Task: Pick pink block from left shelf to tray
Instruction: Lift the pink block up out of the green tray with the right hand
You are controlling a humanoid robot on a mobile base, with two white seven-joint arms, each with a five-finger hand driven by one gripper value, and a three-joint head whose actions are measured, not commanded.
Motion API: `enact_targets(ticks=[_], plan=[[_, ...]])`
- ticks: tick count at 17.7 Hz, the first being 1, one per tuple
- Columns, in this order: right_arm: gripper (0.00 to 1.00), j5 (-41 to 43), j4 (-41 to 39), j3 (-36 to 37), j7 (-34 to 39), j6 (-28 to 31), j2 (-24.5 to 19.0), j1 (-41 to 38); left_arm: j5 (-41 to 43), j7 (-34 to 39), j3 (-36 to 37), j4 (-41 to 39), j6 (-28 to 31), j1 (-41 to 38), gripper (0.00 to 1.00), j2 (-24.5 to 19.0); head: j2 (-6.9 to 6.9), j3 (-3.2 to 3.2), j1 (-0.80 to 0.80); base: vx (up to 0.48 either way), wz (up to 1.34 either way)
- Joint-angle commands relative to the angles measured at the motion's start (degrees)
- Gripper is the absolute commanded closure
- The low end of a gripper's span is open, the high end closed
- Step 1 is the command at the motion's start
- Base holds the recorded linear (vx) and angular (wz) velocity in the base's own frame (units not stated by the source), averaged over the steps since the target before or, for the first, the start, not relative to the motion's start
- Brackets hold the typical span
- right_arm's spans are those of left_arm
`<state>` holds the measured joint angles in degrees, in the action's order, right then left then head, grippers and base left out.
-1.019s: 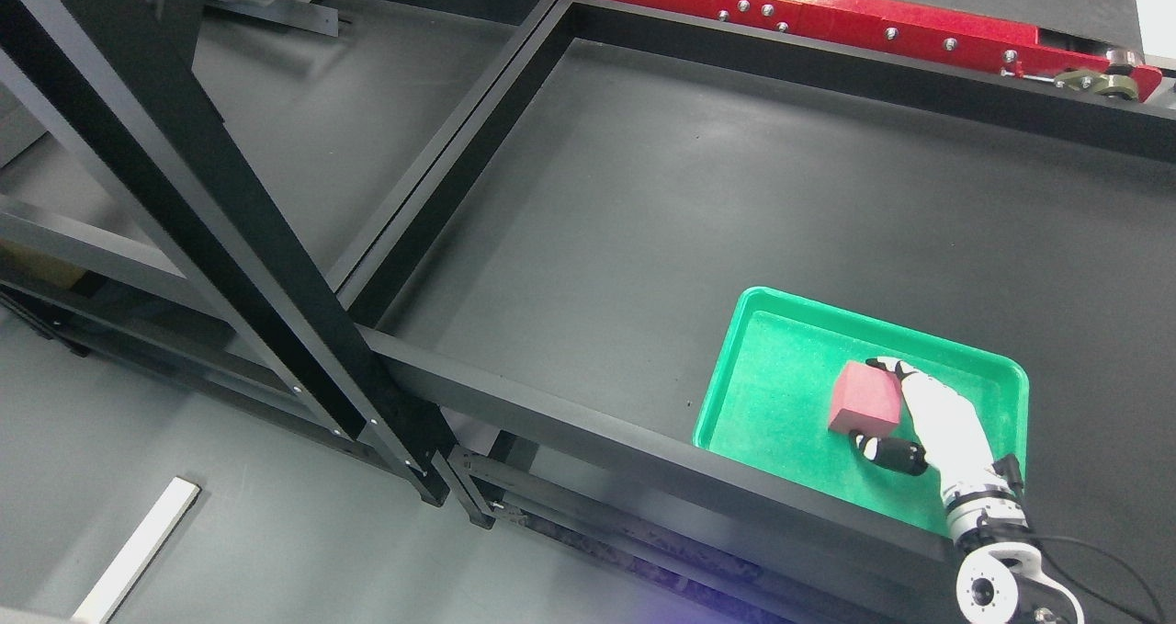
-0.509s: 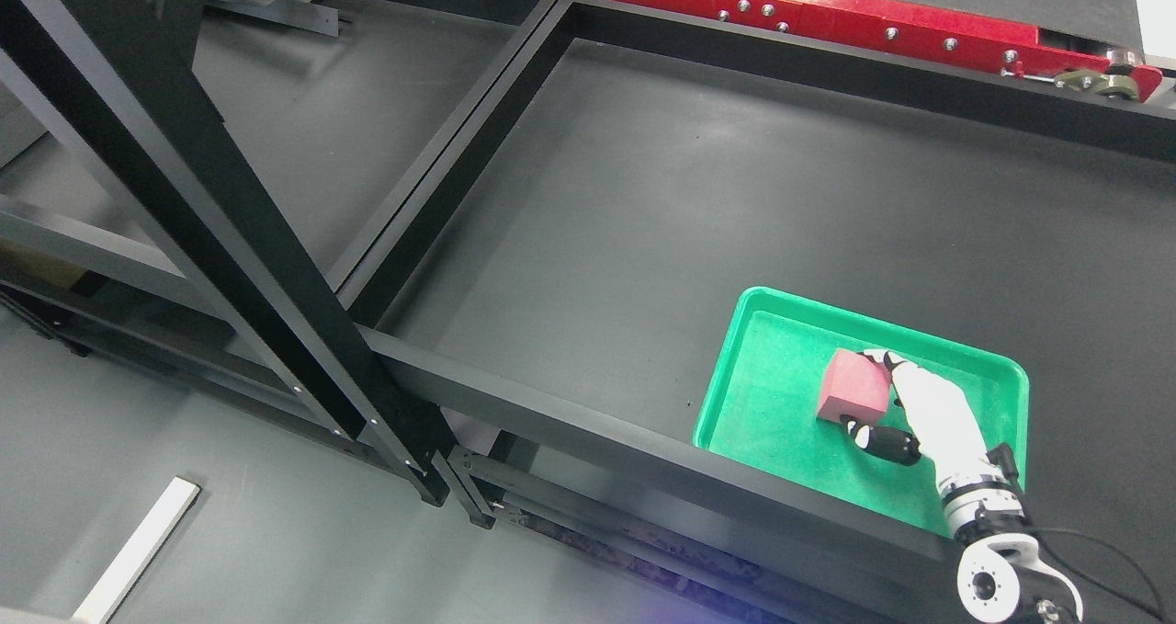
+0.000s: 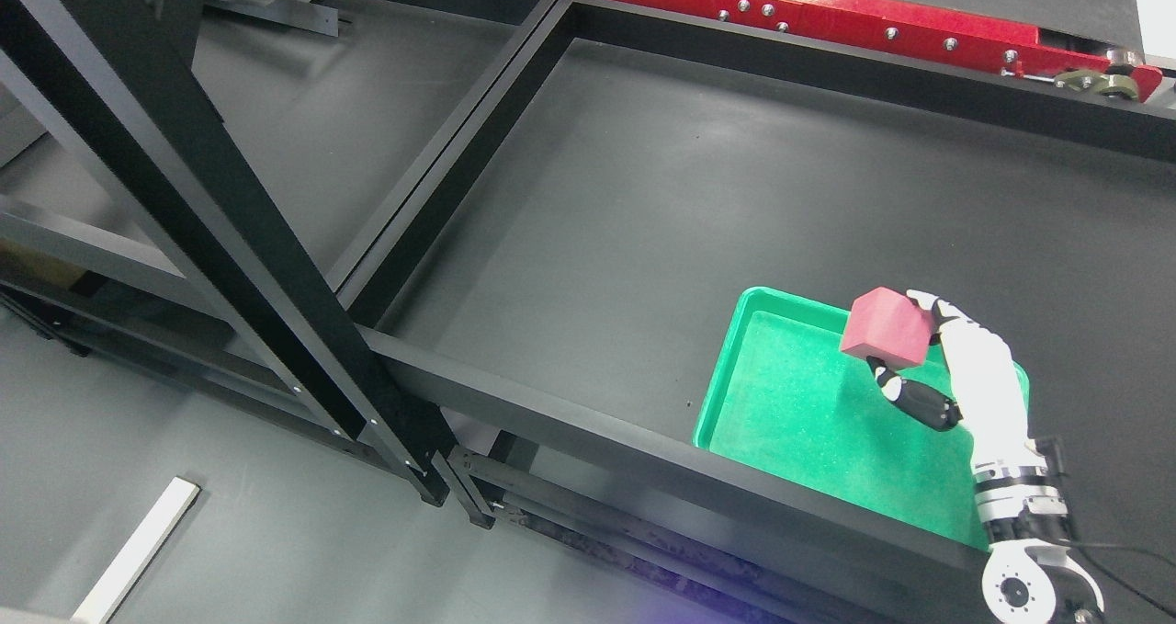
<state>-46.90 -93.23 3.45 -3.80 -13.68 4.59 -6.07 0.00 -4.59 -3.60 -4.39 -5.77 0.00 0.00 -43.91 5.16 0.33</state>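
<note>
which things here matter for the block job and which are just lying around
For the job:
pink block
green tray
right hand, gripping the block above the tray

Just lying about:
white strip on the floor
red beam
black shelf frame

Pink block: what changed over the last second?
The right hand, shut on the pink block, has moved it up and toward the far rim of the green tray; the block looks lifted now, where earlier it sat low in the tray. The grip is unchanged. Tray and black shelf frame stayed put.

a dark grey shelf surface [image 3: 643, 201] framed by black rails, a green tray [image 3: 790, 413] resting at its near right
</note>
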Motion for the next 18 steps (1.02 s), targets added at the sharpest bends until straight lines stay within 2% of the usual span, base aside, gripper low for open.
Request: enact_targets(ticks=[1, 9, 12, 18], plan=[[0.95, 4.88, -2.66, 4.37, -2.61, -1.96, -0.54, -0.70, 0.09, 0.02, 0.00, 0.00, -0.03, -0.53, 0.00, -1.00, 0.00, 0.00, 0.00, 0.000, 0.00], [0.95, 6.38, -3.19, 5.43, -3.93, -2.67, -1.69, -0.70, 0.09, 0.02, 0.00, 0.00, -0.03, -0.53, 0.00, -1.00, 0.00, 0.00, 0.00, 0.000, 0.00], [0.95, 6.56, -3.19, 5.34, -4.46, -2.67, -3.53, -0.61, 0.09, 0.02, 0.00, 0.00, -0.03, -0.53, 0.00, -1.00, 0.00, 0.00, 0.00, -0.008, 0.01], [0.95, 6.73, -3.28, 5.34, -4.46, -2.67, -3.59, -0.88, 0.09, 0.02, 0.00, 0.00, -0.03, -0.53, 0.00, -1.00, 0.00, 0.00, 0.00, -0.019, 0.07]])
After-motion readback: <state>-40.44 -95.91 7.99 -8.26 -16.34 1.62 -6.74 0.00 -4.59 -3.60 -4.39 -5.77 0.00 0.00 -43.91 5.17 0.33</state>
